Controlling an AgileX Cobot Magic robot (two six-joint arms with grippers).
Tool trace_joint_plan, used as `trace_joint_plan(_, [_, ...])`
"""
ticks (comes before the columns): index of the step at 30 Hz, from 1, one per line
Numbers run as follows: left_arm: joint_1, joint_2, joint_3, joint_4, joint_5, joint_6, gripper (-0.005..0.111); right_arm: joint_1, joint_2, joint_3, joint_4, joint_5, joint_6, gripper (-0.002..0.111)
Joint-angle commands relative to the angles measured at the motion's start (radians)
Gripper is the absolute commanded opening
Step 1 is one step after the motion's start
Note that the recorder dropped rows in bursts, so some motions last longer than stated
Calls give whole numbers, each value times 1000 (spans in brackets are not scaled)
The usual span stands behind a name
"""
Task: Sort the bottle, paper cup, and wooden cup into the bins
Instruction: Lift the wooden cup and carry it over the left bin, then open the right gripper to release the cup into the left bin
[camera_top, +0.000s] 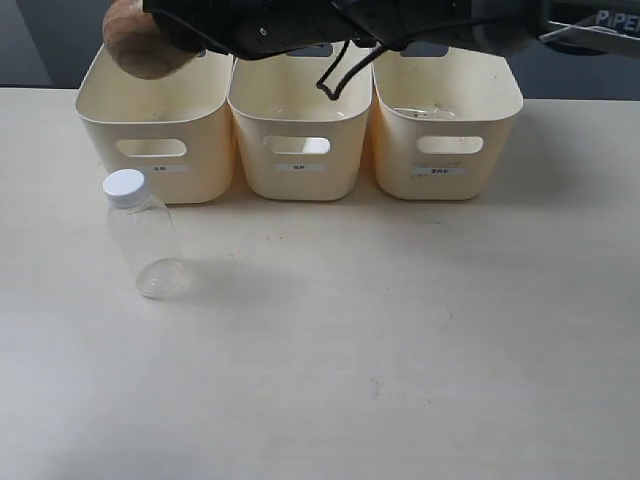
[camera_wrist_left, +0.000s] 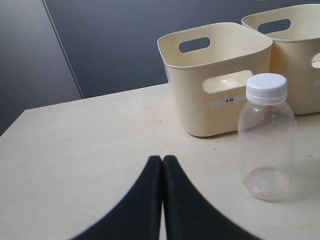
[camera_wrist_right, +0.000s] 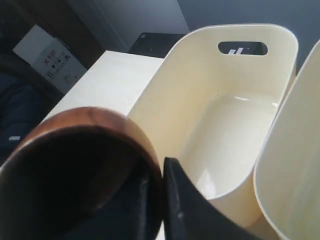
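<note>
The wooden cup (camera_top: 140, 45) hangs tilted over the back left corner of the left bin (camera_top: 150, 110). My right gripper (camera_top: 190, 35) has reached across from the right and is shut on its rim. In the right wrist view one finger is inside the cup's dark interior and the other outside the brown rim (camera_wrist_right: 107, 120), with the gripper (camera_wrist_right: 161, 170) above the left bin (camera_wrist_right: 225, 125). The clear bottle (camera_top: 145, 240) with its white cap stands upright on the table before the left bin. My left gripper (camera_wrist_left: 162, 160) is shut and empty, low over the table, left of the bottle (camera_wrist_left: 266, 145). The paper cup is out of view.
Three cream bins stand in a row at the back: left, middle (camera_top: 298, 175) and right (camera_top: 447, 185). The right arm's black body and cable (camera_top: 335, 75) stretch over the middle bin. The left wrist view shows the left bin (camera_wrist_left: 192, 95) and the middle bin (camera_wrist_left: 295, 65) behind the bottle.
</note>
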Motion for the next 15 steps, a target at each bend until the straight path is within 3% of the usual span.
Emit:
trace_joint_plan(1, [-3, -5, 1, -5, -1, -2, 0, 2, 76, -88, 9, -63, -7, 0])
trace_joint_plan(15, [-3, -5, 1, -5, -1, -2, 0, 2, 262, -268, 9, -184, -9, 0])
